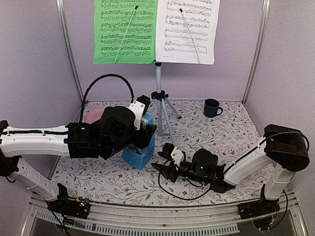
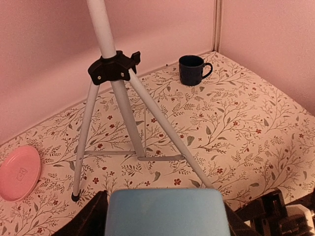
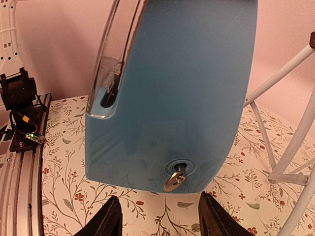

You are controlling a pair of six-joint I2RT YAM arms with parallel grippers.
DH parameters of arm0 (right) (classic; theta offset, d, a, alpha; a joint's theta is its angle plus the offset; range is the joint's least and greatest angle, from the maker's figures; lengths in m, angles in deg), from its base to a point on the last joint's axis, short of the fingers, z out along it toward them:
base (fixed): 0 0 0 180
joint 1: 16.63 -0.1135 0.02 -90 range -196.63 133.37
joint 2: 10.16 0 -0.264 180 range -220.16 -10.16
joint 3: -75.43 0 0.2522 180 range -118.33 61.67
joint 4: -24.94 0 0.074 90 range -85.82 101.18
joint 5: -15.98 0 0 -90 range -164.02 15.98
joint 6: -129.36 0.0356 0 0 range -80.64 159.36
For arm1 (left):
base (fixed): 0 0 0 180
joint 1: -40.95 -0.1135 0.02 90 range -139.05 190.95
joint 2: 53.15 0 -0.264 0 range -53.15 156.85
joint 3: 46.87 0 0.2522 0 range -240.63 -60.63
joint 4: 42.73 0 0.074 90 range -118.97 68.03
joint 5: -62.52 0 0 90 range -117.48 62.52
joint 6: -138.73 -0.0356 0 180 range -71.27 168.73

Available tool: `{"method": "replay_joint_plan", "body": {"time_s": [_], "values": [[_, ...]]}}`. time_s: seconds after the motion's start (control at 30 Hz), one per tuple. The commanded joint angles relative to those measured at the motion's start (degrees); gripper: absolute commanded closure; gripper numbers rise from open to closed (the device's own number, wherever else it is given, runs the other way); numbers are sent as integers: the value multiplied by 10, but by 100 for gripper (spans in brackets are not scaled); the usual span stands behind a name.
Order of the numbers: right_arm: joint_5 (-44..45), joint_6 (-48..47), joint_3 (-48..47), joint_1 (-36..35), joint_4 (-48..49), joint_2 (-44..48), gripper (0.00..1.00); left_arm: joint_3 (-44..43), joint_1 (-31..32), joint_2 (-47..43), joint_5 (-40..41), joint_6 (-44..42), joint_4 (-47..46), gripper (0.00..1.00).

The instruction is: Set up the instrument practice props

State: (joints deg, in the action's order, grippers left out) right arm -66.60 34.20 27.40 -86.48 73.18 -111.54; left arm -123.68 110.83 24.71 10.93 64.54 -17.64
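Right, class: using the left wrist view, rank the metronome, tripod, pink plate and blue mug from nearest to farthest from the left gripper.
1. The metronome: bottom centre, in the grasp of the left gripper.
2. The tripod: just behind it, centre, legs spread on the table.
3. The pink plate: out at the left edge.
4. The dark blue mug: far back on the right, near the walls.

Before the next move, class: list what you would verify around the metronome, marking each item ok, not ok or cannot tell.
1. Green page and white page up on the music stand: ok.
2. Metronome upright: ok.
3. Left gripper closed on the metronome's top: ok.
4. Right gripper open and facing the winding key: ok.
5. Key between the right fingers: not ok, it lies beyond them.
6. Metronome apart from the tripod leg: cannot tell.
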Motion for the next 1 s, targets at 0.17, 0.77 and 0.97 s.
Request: {"method": "replay_joint_plan", "body": {"time_s": [0.17, 0.77, 0.97], "values": [[46, 8, -34, -9, 10, -26, 54, -43, 25, 14, 57, -23, -29, 88], [53, 38, -44, -13, 8, -29, 99, 2, 32, -16, 62, -37, -89, 89], [45, 65, -37, -7, 10, -7, 100, 61, 33, -55, 55, -58, -165, 90]]}}
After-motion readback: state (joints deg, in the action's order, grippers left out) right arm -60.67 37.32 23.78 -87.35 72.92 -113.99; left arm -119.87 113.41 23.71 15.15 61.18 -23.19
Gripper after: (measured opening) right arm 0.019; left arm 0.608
